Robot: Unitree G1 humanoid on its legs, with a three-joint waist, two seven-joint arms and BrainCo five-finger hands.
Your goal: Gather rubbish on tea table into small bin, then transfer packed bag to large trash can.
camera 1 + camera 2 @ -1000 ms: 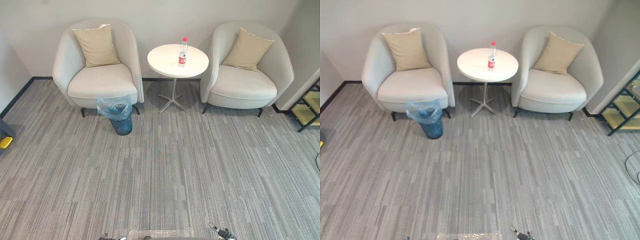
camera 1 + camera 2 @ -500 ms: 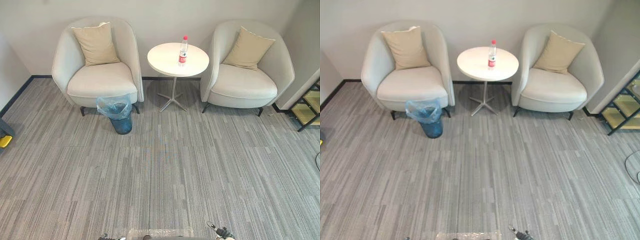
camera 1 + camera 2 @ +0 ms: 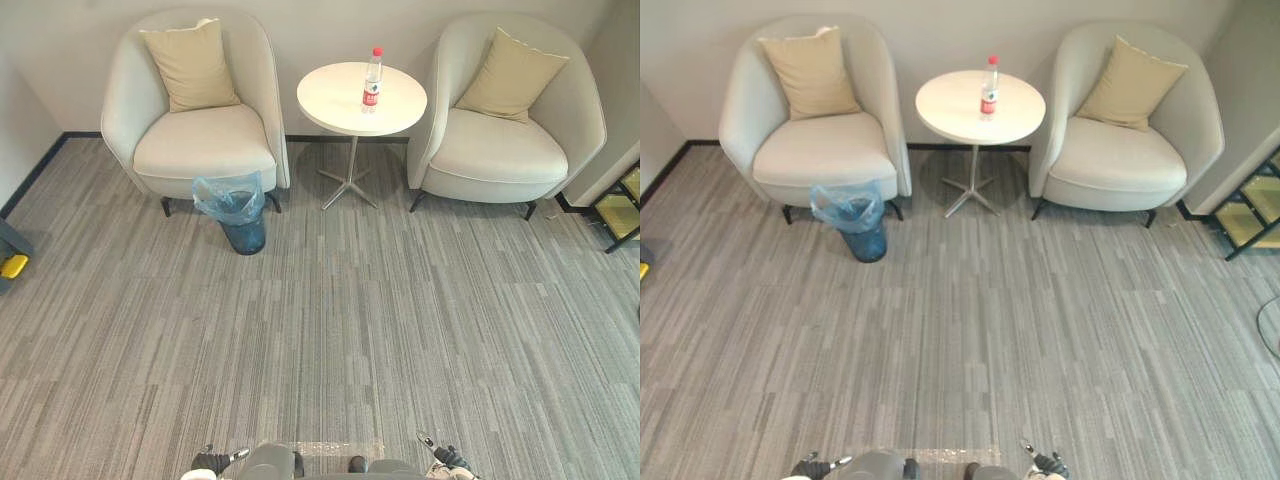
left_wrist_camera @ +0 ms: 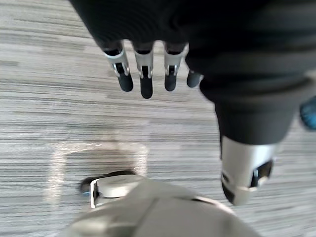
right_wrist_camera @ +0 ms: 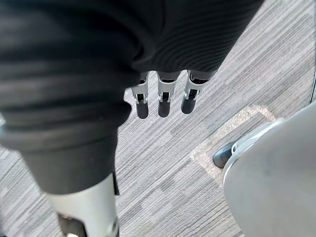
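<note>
Currently both hands empty: left hand [image 4: 145, 74] and right hand [image 5: 164, 96] hang over carpet [image 3: 330, 330], fingers straight. Upright water bottle [image 3: 372, 78] mid-tabletop on tea table [image 3: 335, 100], clear of edges. Blue-bagged small bin [image 3: 243, 228] on carpet by armchair [image 3: 200, 150] front corner. Risk: glancing contact topples bottle; it rolls off table edge.

Grey carpet [image 3: 400, 330] streaked in paler and darker plank-like stripes, cream-white left armchair [image 3: 205, 150] with tan left cushion [image 3: 190, 65], cream-white right armchair [image 3: 500, 158] with tan right cushion [image 3: 510, 75], white table [image 3: 335, 100], clear bottle [image 3: 372, 80] with red cap [image 3: 377, 51] and red label [image 3: 371, 94], dark blue bin [image 3: 246, 238] lined with pale blue bag [image 3: 222, 198].
</note>
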